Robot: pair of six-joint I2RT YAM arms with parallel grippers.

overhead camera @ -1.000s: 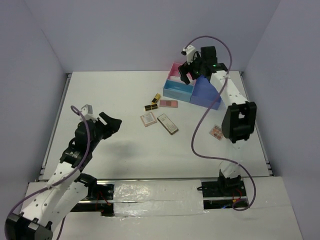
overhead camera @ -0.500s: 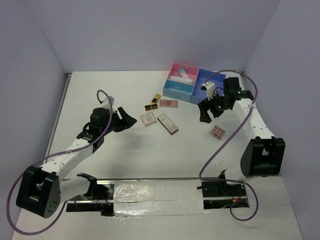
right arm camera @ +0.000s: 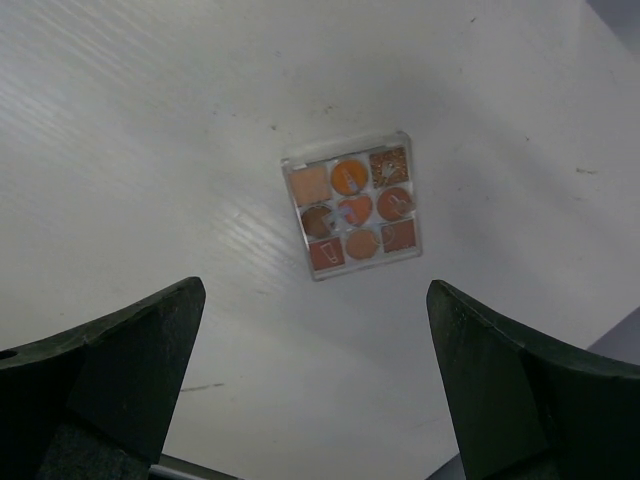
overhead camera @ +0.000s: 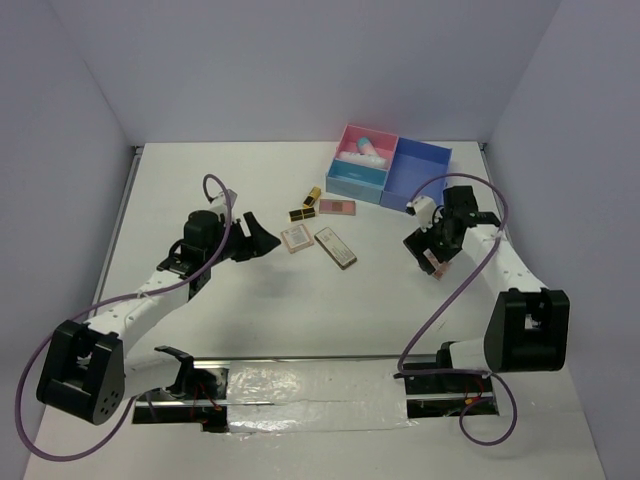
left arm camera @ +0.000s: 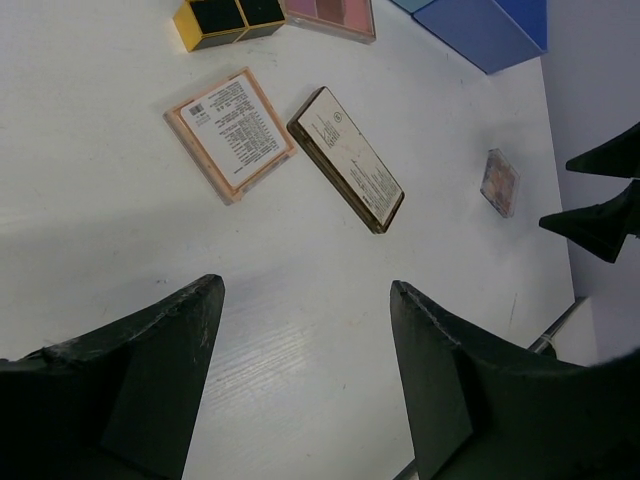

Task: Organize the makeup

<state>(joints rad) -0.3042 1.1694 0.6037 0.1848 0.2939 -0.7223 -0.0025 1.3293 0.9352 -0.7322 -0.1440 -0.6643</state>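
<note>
On the worktop (overhead camera: 200,190), compartment box (overhead camera: 420,178) sits at far edge, R of centre. R gripper (right arm camera: 312,300) has swung off the box toward the near side and now hangs over the nine-pan palette (right arm camera: 352,205), fingers wide, nothing held; prob. the next pick. L gripper (left arm camera: 305,300) has come in from near-left twd centre cluster, fingers wide, empty. There: brown palette (left arm camera: 345,158), label-backed palette (left arm camera: 230,131), lipsticks (left arm camera: 228,15) cut off by frame. The tubes (overhead camera: 365,150) lie in box's pink side, too small to tell apart. From above, nine-pan palette mostly hidden under R gripper.
</note>
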